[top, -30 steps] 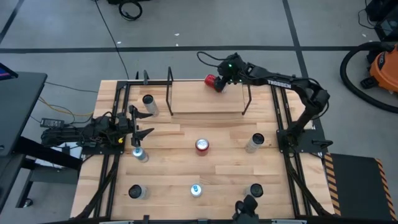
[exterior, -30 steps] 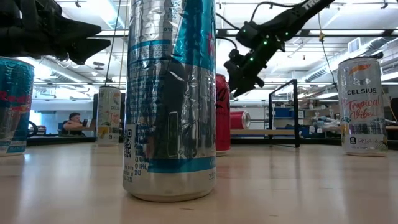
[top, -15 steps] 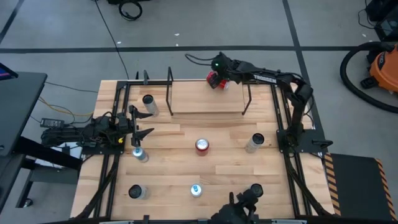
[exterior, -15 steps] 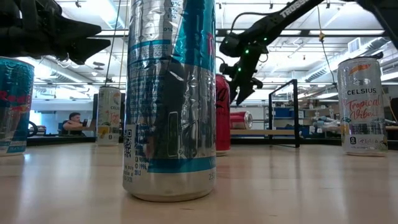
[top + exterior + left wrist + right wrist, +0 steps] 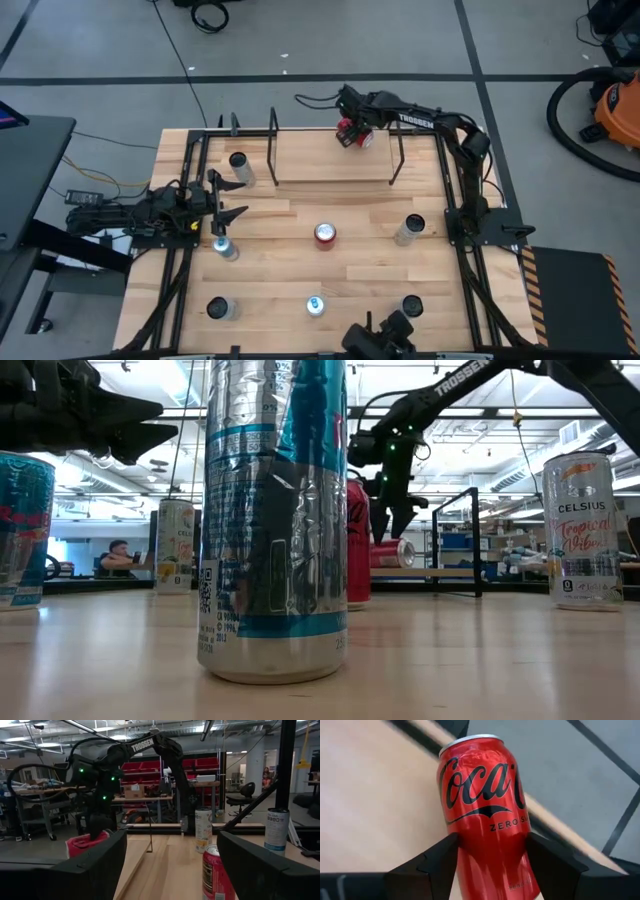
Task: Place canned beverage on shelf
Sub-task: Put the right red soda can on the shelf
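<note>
Nearest in the low view, a tall silver-and-teal drink can stands on the light wood bench. Left end effector waits at the left edge, fingers parted, empty. Far back, right end effector grips a red Coca-Cola Zero can, lying sideways over the black-rod, wood-board shelf.

Before me, seven other cans stand upright and well apart on the wooden tabletop: a red can mid-board, a blue-topped can at the near edge, silver cans around them. Beyond the tabletop, an orange vacuum sits on the grey floor, and a person sits at a desk.
</note>
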You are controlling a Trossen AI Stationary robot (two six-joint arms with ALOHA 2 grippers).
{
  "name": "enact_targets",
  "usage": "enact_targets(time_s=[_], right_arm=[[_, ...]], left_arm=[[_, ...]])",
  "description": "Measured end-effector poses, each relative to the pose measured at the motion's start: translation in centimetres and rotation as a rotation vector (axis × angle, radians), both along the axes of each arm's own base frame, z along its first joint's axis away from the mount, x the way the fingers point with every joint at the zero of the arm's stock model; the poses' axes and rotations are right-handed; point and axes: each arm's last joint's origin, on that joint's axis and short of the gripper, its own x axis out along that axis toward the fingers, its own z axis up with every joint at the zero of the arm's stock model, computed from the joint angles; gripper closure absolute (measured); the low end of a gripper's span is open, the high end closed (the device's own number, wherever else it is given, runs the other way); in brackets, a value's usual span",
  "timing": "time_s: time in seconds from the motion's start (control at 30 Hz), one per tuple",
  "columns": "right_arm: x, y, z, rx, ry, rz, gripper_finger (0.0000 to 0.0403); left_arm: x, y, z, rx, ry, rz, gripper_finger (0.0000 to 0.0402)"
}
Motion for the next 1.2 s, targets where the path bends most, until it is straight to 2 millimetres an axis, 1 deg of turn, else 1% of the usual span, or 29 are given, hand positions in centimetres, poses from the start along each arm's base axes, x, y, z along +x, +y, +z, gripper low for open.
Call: enact_targets(time_s=[0.1, 0.23, 0.37, 0.6, 0.83, 0.97, 1.2], right_arm=[[0.0, 1.0, 0.6, 0.065, -0.027, 0.032, 0.0165], [0.1, 2.4, 0.6, 0.133, -0.007, 0.049, 0.0165], [0.5, 3.8, 0.1, 0.136, 0.029, 0.073, 0.0165], [1.7, 6.4, 0.2, 0.157, 0.043, 0.136, 0.0165], [1.9, 9.0, 0.2, 0.213, 0.11, 0.167, 0.0165], [2.1, 9.6, 0.2, 0.2, 0.12, 0.188, 0.0165], [2.1, 9.2, 0.2, 0.201, 0.114, 0.192, 0.0165]], left_arm=[[0.0, 0.0, 0.0, 0.0, 0.0, 0.0, 0.0086], [0.0, 0.0, 0.0, 0.0, 0.0, 0.0, 0.0086], [0.0, 0.0, -0.1, 0.0, 0.006, 0.0, 0.0086], [0.0, 0.0, -0.1, -0.001, 0.006, 0.0, 0.0086], [0.0, 0.0, -0.1, -0.001, 0.007, 0.0, 0.0086], [0.0, 0.0, -0.1, -0.001, 0.012, 0.0, 0.0086], [0.0, 0.0, -0.1, -0.001, 0.012, 0.0, 0.0086]])
